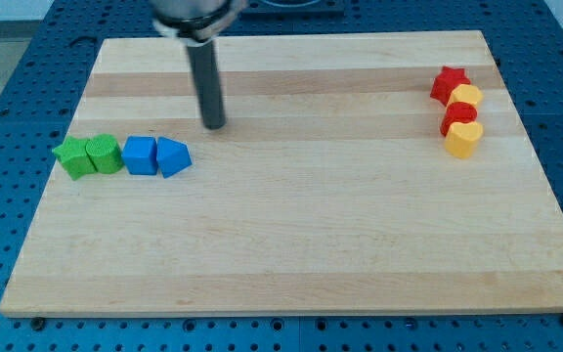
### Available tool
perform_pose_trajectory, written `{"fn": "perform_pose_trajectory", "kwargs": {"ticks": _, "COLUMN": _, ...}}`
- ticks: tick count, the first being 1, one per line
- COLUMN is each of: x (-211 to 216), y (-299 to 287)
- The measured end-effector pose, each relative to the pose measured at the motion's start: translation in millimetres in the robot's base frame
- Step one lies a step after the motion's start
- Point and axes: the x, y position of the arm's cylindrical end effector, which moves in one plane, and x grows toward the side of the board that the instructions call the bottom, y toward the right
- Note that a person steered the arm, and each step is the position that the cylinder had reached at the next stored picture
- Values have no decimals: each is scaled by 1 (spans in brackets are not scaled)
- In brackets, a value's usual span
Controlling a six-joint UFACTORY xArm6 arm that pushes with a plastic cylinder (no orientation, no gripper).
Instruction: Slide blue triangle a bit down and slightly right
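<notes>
The blue triangle (173, 156) lies at the view's left on the wooden board (291, 235), at the right end of a row of blocks. A blue cube (141, 154) touches its left side. My tip (214, 126) rests on the board, above and to the right of the blue triangle, a short gap away and not touching it. The dark rod rises from the tip toward the view's top.
A green cylinder (105, 154) and a green star (72, 157) complete the row at the left. At the upper right stand a red star (449, 82), a yellow block (466, 97), a red block (457, 115) and a yellow heart (463, 139), stacked in a column.
</notes>
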Motion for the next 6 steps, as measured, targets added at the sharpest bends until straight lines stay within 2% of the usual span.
{"fn": "perform_pose_trajectory", "kwargs": {"ticks": 1, "x": 34, "y": -19}}
{"fn": "perform_pose_trajectory", "kwargs": {"ticks": 3, "x": 97, "y": -17}}
{"fn": "perform_pose_trajectory", "kwargs": {"ticks": 4, "x": 101, "y": -28}}
{"fn": "perform_pose_trajectory", "kwargs": {"ticks": 6, "x": 97, "y": -96}}
